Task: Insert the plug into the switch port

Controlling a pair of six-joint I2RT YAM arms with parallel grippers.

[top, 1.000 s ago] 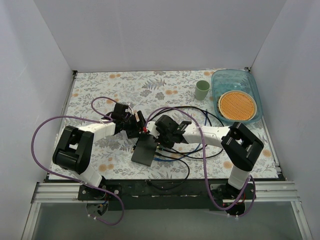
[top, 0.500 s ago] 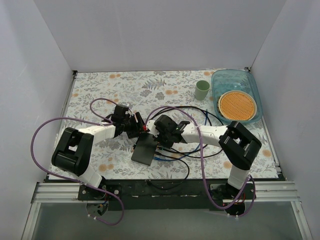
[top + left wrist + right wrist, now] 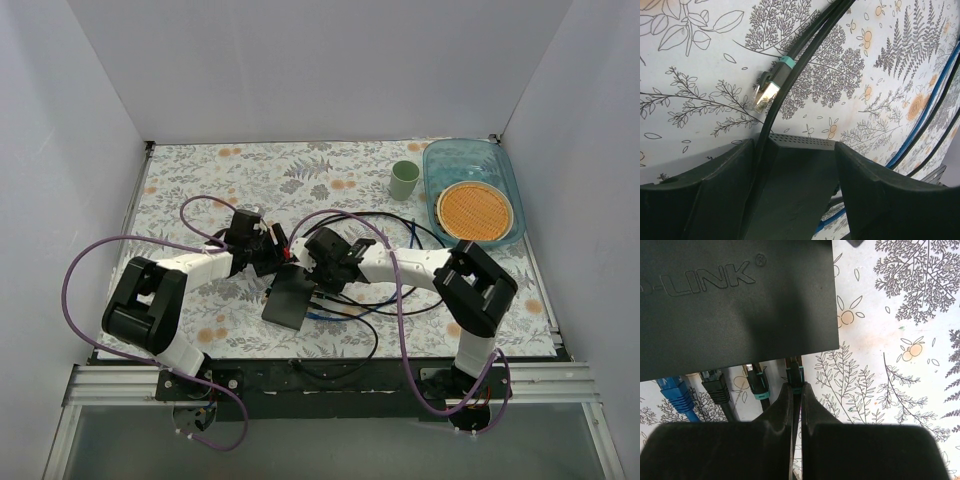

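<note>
The switch (image 3: 288, 300) is a flat dark grey box at the middle front of the floral mat. In the right wrist view it (image 3: 730, 300) fills the top, its port edge facing me. My right gripper (image 3: 796, 386) is shut on a black plug with a teal band (image 3: 796, 374), whose tip sits in the rightmost port under the switch's edge. Three other plugs sit in ports to its left. My left gripper (image 3: 799, 145) straddles the switch (image 3: 795, 185), fingers part open. A loose teal-banded plug (image 3: 766, 91) lies on the mat beyond it.
A green cup (image 3: 404, 180) and a blue tray (image 3: 450, 165) holding an orange woven disc (image 3: 475, 212) stand at the back right. Black and blue cables (image 3: 400, 290) loop across the mat right of the switch. Purple arm cables (image 3: 200, 205) arc on the left.
Both grippers have shifted only slightly around the switch. The right gripper has edged left toward the port edge. The switch has barely moved.
</note>
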